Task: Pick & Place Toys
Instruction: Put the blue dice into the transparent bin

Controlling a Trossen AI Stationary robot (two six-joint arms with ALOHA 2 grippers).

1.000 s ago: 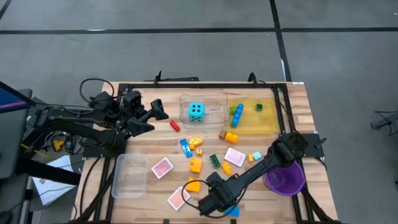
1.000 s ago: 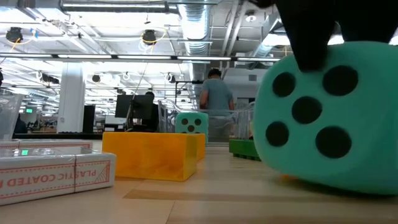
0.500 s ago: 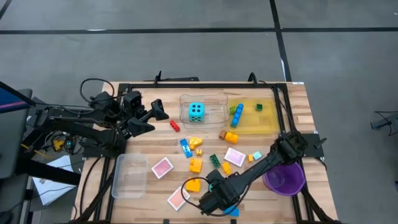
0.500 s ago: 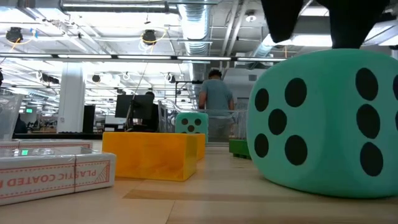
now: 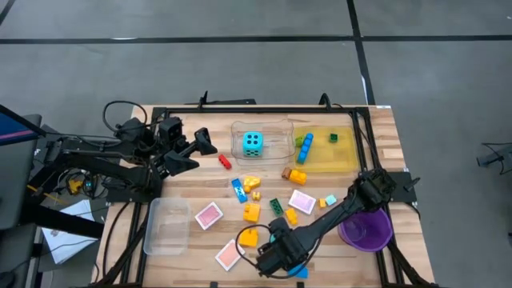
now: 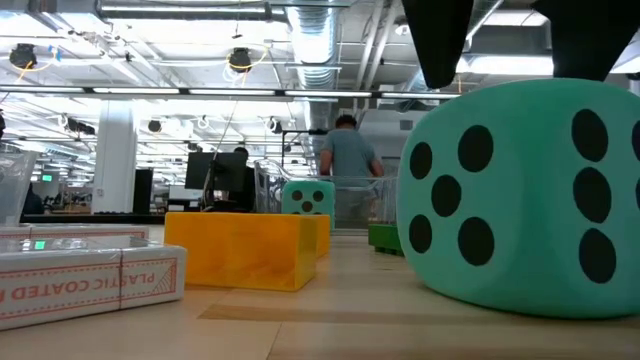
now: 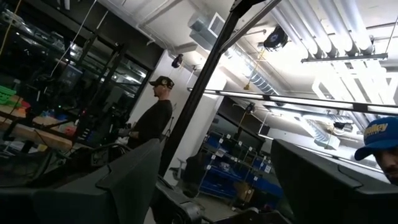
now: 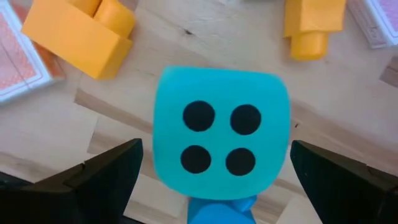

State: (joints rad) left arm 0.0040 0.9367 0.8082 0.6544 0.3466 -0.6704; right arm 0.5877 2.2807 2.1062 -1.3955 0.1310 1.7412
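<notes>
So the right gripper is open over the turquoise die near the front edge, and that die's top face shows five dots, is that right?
Not quite. The right gripper is open over the turquoise die near the table's front edge, but the die's top face shows four dots, not five. The right wrist view shows this, with the fingers spread on either side of the die.

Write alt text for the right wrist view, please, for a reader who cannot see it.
A turquoise die lies on the wooden table, its four-dot face toward the camera, between the open right tool's two dark fingers. Two yellow bricks lie beyond it, and a blue piece touches its near edge.
</notes>
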